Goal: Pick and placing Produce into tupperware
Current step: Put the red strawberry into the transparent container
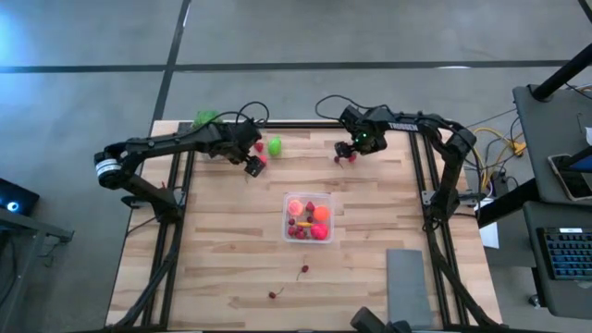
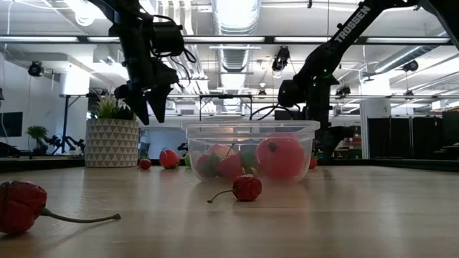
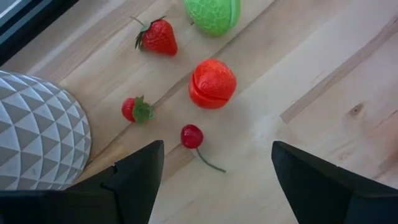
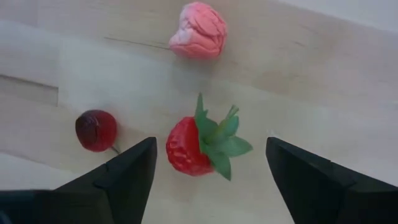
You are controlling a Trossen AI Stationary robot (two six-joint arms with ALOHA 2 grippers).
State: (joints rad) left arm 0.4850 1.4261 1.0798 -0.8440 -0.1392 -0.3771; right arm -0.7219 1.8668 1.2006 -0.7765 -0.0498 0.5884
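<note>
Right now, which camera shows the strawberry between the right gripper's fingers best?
The right wrist view: the strawberry fills the middle of the picture, leaves and all, on the table between the open right gripper fingers. The high view shows only a red speck there. In the low view I cannot make it out. The left wrist view misses it.

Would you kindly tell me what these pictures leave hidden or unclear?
- High view: fruit in the tupperware is too small to count or name.
- Low view: the back fruit is hidden by the front fruit and blurred by the clear wall.
- Left wrist view: the plant pot is cut off by the edge.
- Right wrist view: the tupperware is out of frame.
</note>
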